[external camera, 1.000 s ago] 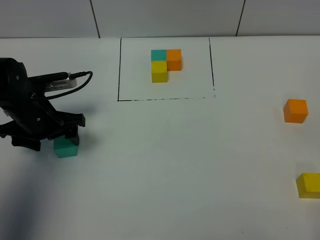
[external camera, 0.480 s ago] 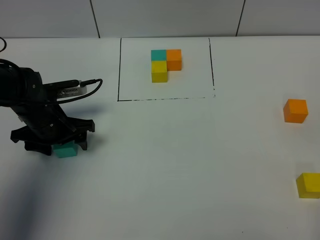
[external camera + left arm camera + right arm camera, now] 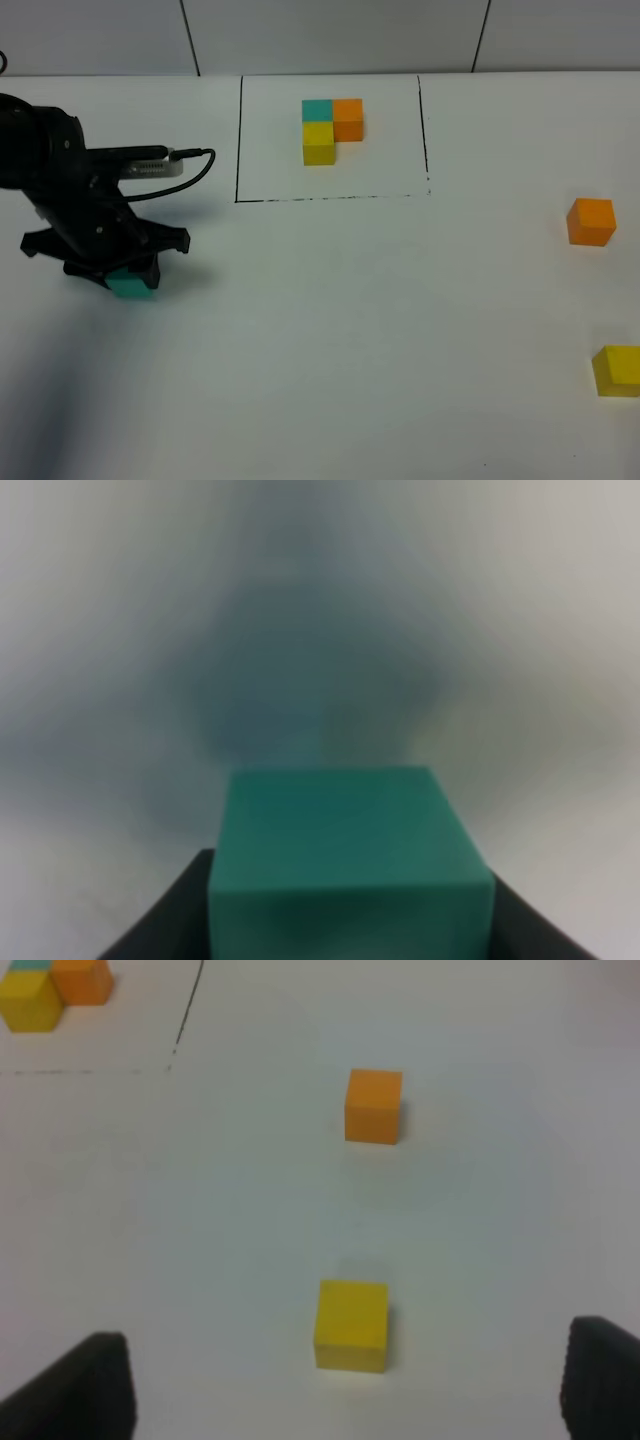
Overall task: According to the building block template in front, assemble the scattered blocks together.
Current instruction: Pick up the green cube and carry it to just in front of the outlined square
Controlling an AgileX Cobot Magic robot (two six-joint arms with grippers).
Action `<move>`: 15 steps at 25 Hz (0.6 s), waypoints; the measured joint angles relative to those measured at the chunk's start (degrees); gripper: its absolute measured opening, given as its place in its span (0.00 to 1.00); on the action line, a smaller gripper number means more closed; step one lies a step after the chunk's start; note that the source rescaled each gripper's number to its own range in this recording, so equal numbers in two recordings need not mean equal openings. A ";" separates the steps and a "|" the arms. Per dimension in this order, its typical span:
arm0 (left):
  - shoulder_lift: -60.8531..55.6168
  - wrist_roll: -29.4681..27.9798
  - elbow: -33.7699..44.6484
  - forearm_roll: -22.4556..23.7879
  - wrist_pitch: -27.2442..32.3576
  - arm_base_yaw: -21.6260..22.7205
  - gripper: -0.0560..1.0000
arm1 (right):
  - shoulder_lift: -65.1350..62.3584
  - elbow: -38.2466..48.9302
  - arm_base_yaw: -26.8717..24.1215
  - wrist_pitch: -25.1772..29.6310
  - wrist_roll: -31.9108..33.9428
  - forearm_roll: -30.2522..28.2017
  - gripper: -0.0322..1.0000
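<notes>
The loose teal cube (image 3: 131, 286) sits at the far left, mostly under my left gripper (image 3: 115, 275). In the left wrist view the teal cube (image 3: 345, 860) fills the space between the dark jaws, which press on both its sides. The loose orange cube (image 3: 591, 221) and yellow cube (image 3: 617, 370) lie at the far right, apart from each other. The right wrist view shows the orange cube (image 3: 374, 1106) and the yellow cube (image 3: 351, 1325) ahead of my right gripper (image 3: 347, 1400), whose fingers stand wide apart and empty. The template (image 3: 331, 128) sits inside the black outline (image 3: 239, 140).
The left arm's cable (image 3: 190, 165) loops toward the outline's left side. The white table (image 3: 350, 320) stretches between the teal cube and the two cubes on the right. The template also shows in the right wrist view (image 3: 45, 990).
My left gripper has settled over the teal cube and closed on it; the cube has shifted slightly toward the back. The orange and yellow cubes have not moved.
</notes>
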 joint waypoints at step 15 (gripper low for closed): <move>0.04 23.60 -15.22 10.29 17.35 -1.44 0.07 | 0.00 0.00 0.00 0.00 0.00 0.00 0.74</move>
